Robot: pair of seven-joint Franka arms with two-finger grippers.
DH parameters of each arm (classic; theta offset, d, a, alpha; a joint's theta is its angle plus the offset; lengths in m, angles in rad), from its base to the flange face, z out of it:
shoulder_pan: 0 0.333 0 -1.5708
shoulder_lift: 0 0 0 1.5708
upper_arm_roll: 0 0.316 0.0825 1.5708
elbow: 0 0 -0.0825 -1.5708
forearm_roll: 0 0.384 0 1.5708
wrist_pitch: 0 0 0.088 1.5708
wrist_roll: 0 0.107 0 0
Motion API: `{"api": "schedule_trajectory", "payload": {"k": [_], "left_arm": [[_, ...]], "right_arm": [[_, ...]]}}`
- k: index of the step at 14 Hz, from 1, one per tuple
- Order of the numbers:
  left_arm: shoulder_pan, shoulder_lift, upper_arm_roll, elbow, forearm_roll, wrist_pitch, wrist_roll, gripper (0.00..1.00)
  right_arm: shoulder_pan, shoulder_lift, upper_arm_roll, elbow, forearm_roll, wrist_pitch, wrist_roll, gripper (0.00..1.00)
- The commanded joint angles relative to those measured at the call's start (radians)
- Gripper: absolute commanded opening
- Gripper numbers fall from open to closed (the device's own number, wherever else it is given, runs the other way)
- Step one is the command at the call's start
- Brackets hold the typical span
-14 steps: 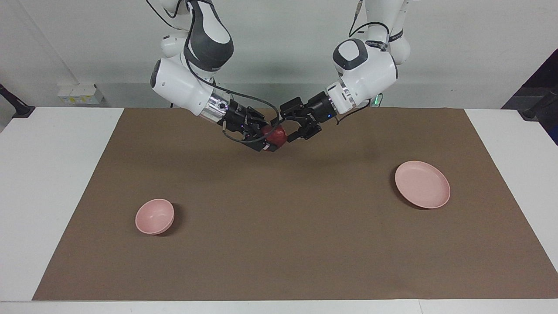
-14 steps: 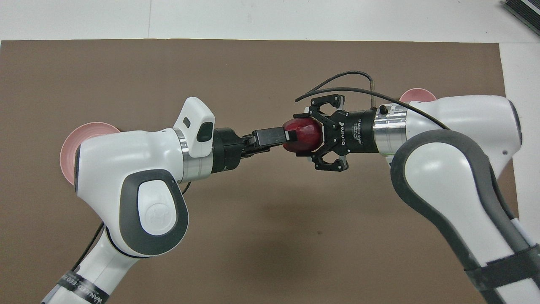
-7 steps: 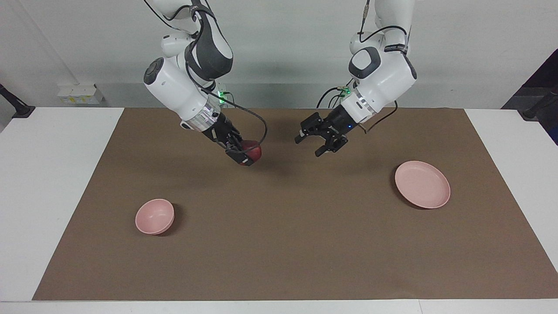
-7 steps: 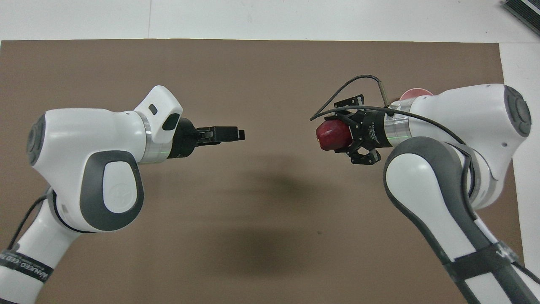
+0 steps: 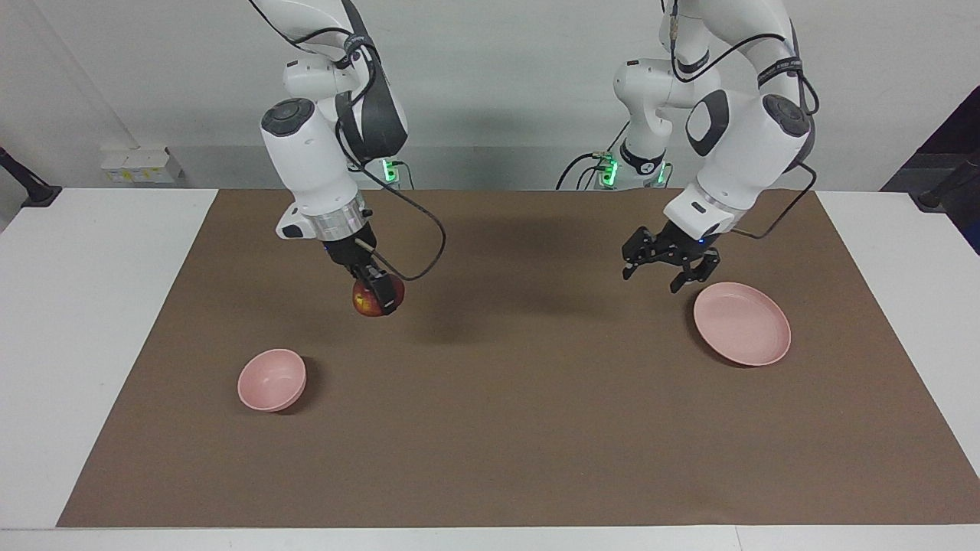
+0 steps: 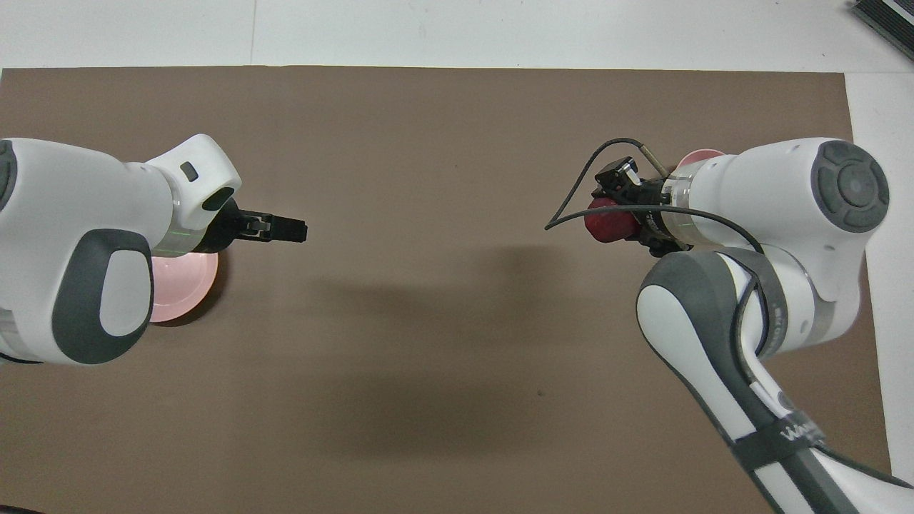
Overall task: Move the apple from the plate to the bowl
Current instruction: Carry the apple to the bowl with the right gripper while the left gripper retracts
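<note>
Apple hangs in right hand above brown mat.

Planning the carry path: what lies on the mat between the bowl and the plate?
Nothing: between the bowl and the plate only bare brown mat shows, clearest in the facing view.

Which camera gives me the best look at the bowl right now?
The facing view: the bowl sits whole and uncovered on the brown mat, its inside visible. In the overhead view the right arm's wrist covers almost all of it; only a pink sliver of rim shows.
</note>
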Motion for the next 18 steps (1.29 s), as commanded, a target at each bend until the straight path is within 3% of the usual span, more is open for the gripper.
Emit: {"api": "schedule_trajectory", "payload": {"k": [1,4,10,15,18], "left_arm": [[0.045,-0.009,-0.009,0.129,0.141,-0.175,-0.004,1.0],[0.067,-0.011,-0.009,0.258,0.207,-0.323,0.001,1.0],[0.108,0.003,-0.003,0.5,0.21,-0.608,0.012,1.0],[0.11,0.017,0.021,0.553,0.181,-0.7,0.012,1.0],[0.157,0.003,0.031,0.545,0.141,-0.701,0.007,1.0]], "right_arm": [[-0.044,0.001,0.009,-0.016,-0.145,0.066,-0.108,0.0],[-0.098,0.01,0.007,-0.034,-0.233,0.125,-0.249,0.0],[-0.199,0.118,0.009,-0.082,-0.578,0.412,-0.274,0.0],[-0.279,0.185,0.007,-0.105,-0.771,0.595,-0.26,0.0],[-0.277,0.201,0.007,-0.106,-0.784,0.601,-0.252,0.0]]}}
